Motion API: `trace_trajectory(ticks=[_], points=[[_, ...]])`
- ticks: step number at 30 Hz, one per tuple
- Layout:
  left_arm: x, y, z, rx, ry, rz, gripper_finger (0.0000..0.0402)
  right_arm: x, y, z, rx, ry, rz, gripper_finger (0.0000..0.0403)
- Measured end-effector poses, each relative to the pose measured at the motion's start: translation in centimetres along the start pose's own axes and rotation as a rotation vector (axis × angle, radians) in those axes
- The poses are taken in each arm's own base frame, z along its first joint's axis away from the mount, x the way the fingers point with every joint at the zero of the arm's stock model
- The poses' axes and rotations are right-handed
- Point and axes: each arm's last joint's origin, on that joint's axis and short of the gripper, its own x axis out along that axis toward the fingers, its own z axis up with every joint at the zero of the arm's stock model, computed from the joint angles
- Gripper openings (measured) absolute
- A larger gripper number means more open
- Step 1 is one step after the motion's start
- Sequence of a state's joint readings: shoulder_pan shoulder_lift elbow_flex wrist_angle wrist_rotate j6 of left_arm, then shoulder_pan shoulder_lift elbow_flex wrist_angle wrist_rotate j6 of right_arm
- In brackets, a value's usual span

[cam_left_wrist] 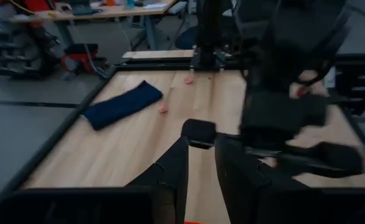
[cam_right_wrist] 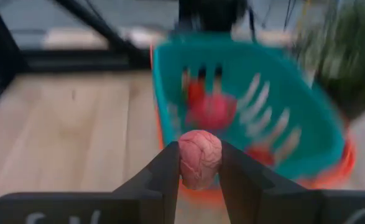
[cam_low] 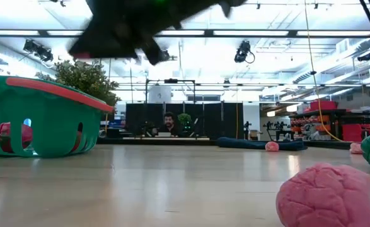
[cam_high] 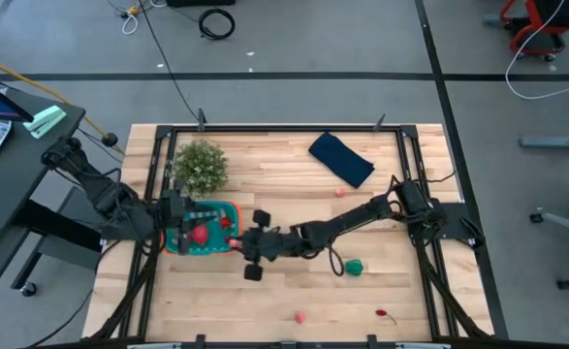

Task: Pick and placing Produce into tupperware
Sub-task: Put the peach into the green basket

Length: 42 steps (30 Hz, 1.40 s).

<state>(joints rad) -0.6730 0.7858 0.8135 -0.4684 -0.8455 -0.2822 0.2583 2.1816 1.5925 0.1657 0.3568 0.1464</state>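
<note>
The teal tupperware [cam_high: 206, 215] with an orange edge stands on the table's left half and holds red produce [cam_high: 199, 234]. My right gripper [cam_right_wrist: 199, 180] hovers just to its right, above the table, shut on a pink wrinkled ball [cam_right_wrist: 199, 157]; the tupperware [cam_right_wrist: 250, 106] lies straight ahead of it. My left gripper [cam_high: 173, 217] is at the tupperware's left end, fingers nearly together. Loose produce lies on the table: a green piece [cam_high: 354, 266], a pink one [cam_high: 300, 316], a red one [cam_high: 386, 313] and a pink one [cam_high: 340, 192]. My right gripper pinches the pink ball at its two sides [cam_right_wrist: 183, 163] between both fingers, near their free ends. The ball is lifted clear of the table, its top standing above the fingertips. My left gripper is empty and slightly open, held high above the tupperware's left end.
A bushy plant [cam_high: 200, 165] stands behind the tupperware, and a dark blue folded cloth [cam_high: 342, 158] lies near the far edge. A black frame rims the table. In the low view a pink piece [cam_low: 326, 195] lies close by. A person [cam_low: 169, 123] sits far behind the table.
</note>
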Motion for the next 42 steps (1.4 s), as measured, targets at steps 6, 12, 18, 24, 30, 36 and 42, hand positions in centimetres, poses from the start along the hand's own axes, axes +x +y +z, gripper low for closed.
trace_trajectory(ticks=[6, 12, 18, 24, 30, 36, 42], points=[[0.8, 0.9, 0.2, 0.004, 0.001, 0.074, 0.0078, 1.1, -3.0, 2.8, 0.068, -0.045, 0.104, 0.0116], [1.3, 1.6, 0.4, -0.012, 0.003, 0.126, 0.0072, 2.5, -5.6, 1.7, 0.128, 0.010, 0.092, 0.0128], [1.7, 2.2, 0.5, -0.029, 0.002, 0.168, 0.0074, 4.1, -6.2, -0.4, 0.106, 0.053, 0.092, 0.0145], [1.9, 2.6, 0.5, -0.037, 0.003, 0.195, 0.0071, 4.1, -6.6, -0.3, 0.065, 0.054, 0.086, 0.0179], [2.0, 2.8, 0.6, -0.047, 0.004, 0.211, 0.0064, 2.9, -6.7, 1.3, 0.050, 0.048, 0.082, 0.0209], [2.0, 2.8, 0.5, -0.094, 0.004, 0.211, 0.0068, -0.8, -6.7, 1.7, 0.080, 0.332, 0.086, 0.0204], [2.9, 2.2, 0.6, -0.132, -0.002, 0.213, 0.0070, -6.9, -5.3, 2.2, 0.116, 0.652, 0.054, 0.0188]])
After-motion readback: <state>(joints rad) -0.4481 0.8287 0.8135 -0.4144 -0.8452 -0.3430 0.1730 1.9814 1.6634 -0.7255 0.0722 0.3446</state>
